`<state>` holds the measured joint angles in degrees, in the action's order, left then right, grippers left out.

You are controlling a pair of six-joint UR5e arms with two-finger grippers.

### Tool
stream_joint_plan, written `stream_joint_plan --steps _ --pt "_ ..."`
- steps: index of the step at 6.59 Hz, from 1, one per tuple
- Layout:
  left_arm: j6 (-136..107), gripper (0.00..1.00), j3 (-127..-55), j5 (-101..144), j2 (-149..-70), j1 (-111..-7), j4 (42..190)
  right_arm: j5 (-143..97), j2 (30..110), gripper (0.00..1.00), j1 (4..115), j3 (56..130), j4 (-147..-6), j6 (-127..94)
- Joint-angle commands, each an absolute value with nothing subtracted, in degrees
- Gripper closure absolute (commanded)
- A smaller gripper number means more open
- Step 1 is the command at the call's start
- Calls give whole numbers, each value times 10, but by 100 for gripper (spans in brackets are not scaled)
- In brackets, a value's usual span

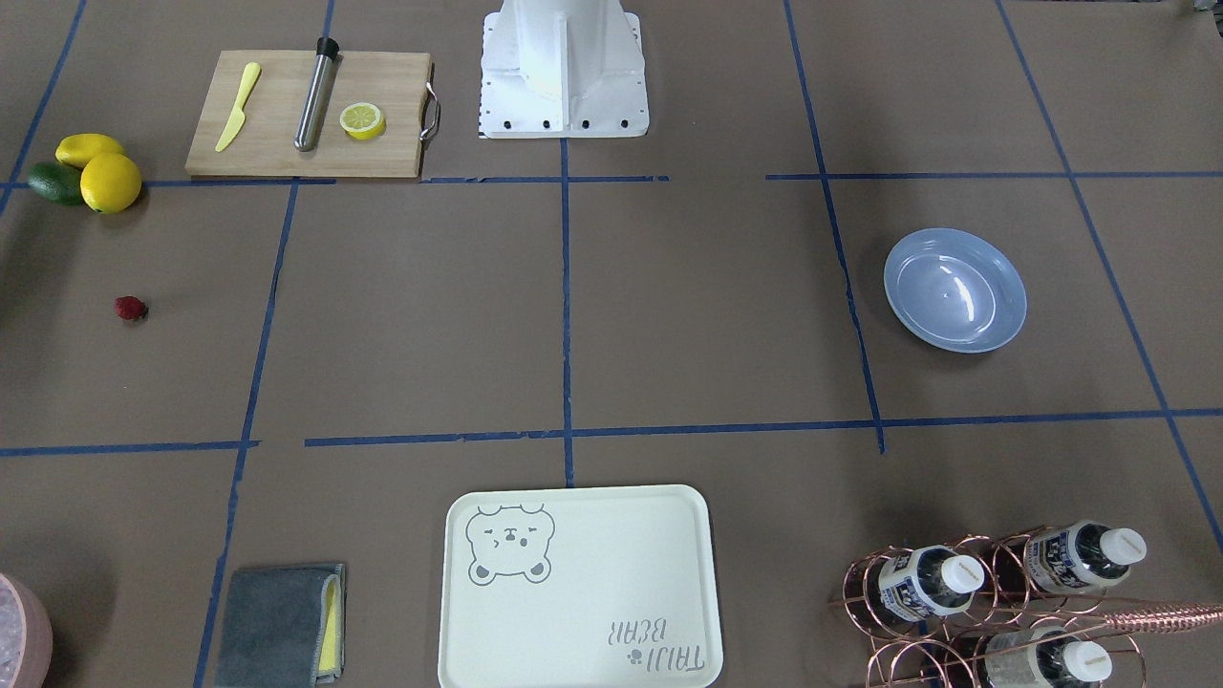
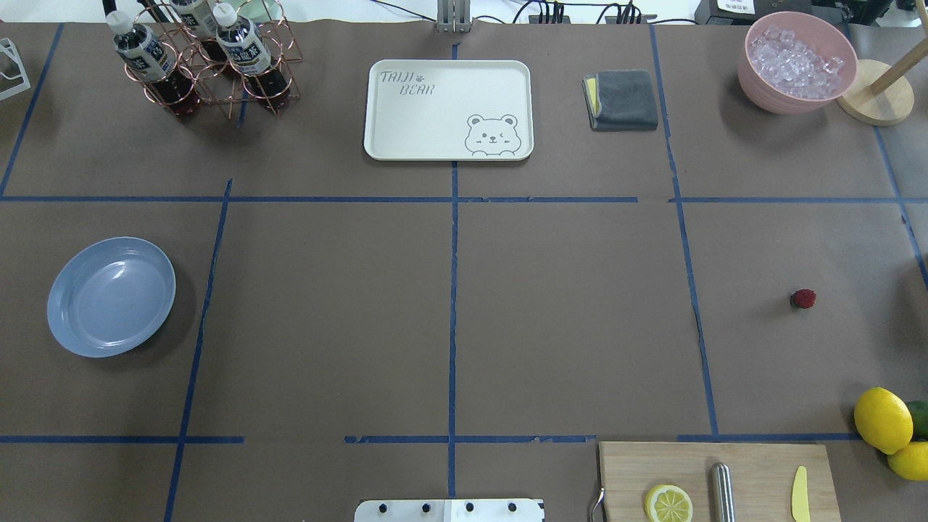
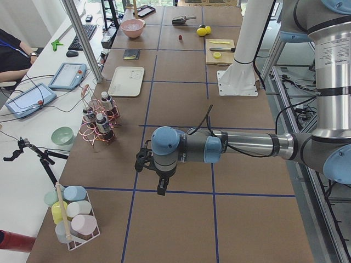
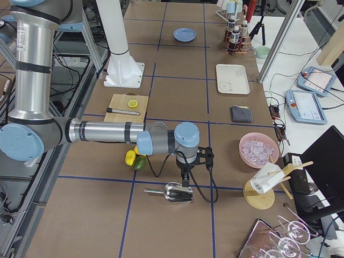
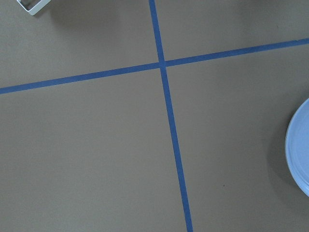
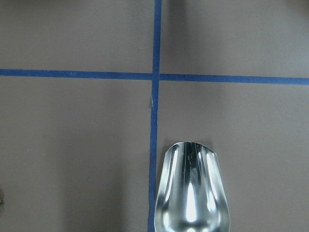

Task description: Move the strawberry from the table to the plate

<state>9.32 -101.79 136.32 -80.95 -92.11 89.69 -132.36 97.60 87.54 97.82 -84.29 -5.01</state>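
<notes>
The strawberry point(image 1: 131, 308) point(image 2: 803, 299) is a tiny dark-red berry lying alone on the brown-paper table point(image 2: 565, 312), on the robot's right side. The light-blue plate point(image 1: 955, 290) point(image 2: 111, 296) sits empty far across on the robot's left, and its rim shows at the edge of the left wrist view point(image 5: 299, 150). My left gripper point(image 3: 162, 187) hangs over the table at the left end, seen only from the side, so I cannot tell its state. My right gripper point(image 4: 185, 180) hovers over a metal scoop beyond the lemons. I cannot tell its state either.
A cutting board point(image 2: 714, 478) with a lemon half, metal rod and yellow knife lies near the robot base. Lemons point(image 2: 882, 419) and an avocado sit at the right edge. The bear tray point(image 2: 448, 109), bottle rack point(image 2: 206, 65), grey cloth point(image 2: 622, 99), ice bowl point(image 2: 796, 61) and scoop point(image 6: 193, 193) surround the area.
</notes>
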Motion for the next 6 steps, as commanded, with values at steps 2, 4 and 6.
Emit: stream_joint_plan --steps 2,4,6 --pt "95 0 -1023 1362 -809 -921 899 -1321 976 0 873 978 -841 -41" --pt "94 0 -1014 1314 -807 -907 949 -1324 975 0 861 979 -795 -51" --pt "98 0 -1021 1310 -809 -904 990 -1323 972 0 821 980 -714 -61"
